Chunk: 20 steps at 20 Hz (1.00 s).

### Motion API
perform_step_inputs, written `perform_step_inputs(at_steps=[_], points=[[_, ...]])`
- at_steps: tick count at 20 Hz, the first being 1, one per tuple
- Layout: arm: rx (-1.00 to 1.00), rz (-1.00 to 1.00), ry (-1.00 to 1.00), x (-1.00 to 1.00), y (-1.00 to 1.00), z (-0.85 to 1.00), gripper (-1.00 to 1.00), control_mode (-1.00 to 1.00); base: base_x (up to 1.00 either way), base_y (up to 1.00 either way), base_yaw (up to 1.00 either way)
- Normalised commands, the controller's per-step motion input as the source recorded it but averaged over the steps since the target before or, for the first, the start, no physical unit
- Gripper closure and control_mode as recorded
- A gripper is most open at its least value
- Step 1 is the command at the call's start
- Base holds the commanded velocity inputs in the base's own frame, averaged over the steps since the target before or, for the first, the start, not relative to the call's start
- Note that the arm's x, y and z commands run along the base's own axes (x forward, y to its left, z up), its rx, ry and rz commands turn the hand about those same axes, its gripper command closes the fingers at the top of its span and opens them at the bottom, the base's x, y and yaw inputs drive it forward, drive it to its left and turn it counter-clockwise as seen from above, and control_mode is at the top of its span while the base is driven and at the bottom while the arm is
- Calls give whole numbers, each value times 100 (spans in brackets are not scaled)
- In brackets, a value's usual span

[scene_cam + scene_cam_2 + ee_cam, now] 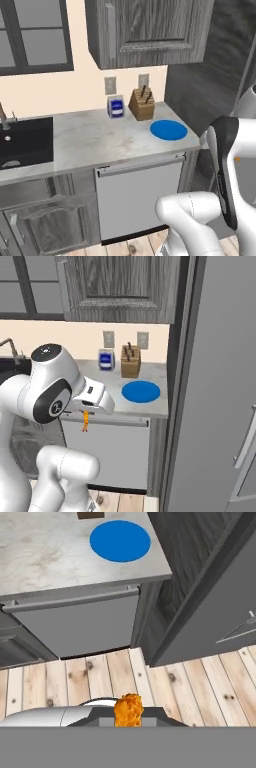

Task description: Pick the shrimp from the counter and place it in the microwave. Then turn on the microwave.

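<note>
The gripper is clenched on the shrimp, which hangs below it in front of the dishwasher; it is probably light and slippery, best pinched across the body middle.

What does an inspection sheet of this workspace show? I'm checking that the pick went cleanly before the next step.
Surface: marble counter, dishwasher front below.
Job's things: shrimp hanging from the gripper, off the counter.
Clutter: blue plate, knife block, small blue box.
Grippers: gripper shut on the shrimp.
Cables: nothing seen.
Surroundings: black sink, wall cabinet, wooden floor.
</note>
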Motion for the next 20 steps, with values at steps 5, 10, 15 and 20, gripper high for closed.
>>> perform_step_inputs(at_steps=[5,10,15,20], points=[[0,0,0,0,0,0,100,100,-53,11,0],[0,0,0,0,0,0,100,100,-54,11,0],[0,0,0,0,0,0,100,100,-55,7,0],[0,0,0,0,0,0,100,100,-49,8,0]])
